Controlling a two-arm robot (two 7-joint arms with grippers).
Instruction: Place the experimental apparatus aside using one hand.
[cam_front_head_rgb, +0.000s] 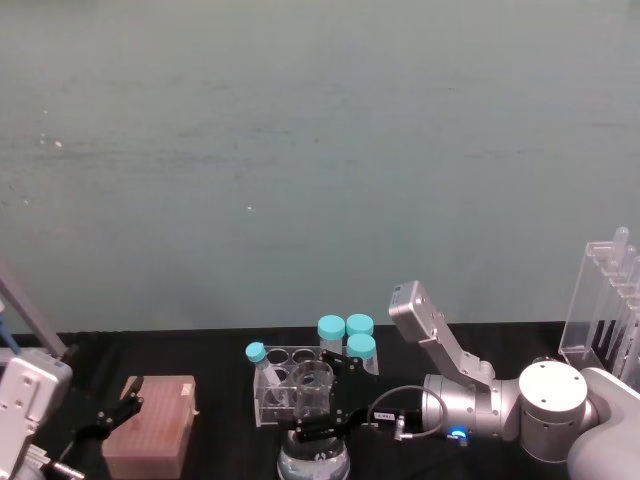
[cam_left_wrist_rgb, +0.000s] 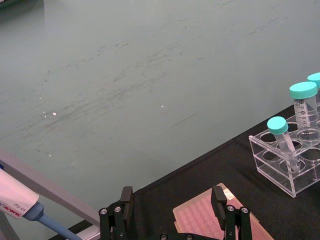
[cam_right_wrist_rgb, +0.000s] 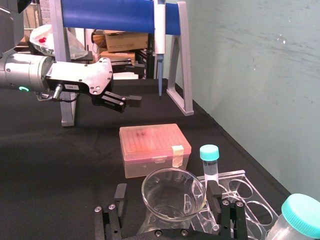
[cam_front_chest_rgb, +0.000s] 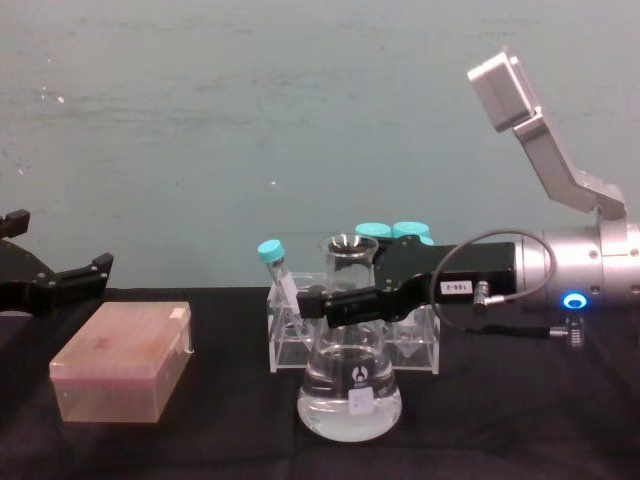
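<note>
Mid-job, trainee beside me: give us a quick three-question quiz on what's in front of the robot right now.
1. True or false: the right hand has a finger on either side of the conical flask's neck.
2. What lies nearest the left hand? A) pink box B) beaker C) flask
3. Fill in: the caps on the tubes in the clear rack are ____.

Key: 1 true; 2 A; 3 turquoise.

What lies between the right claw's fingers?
The conical flask's neck: in the chest view the right claw straddles it, and the right wrist view shows its open mouth between the fingers.
</note>
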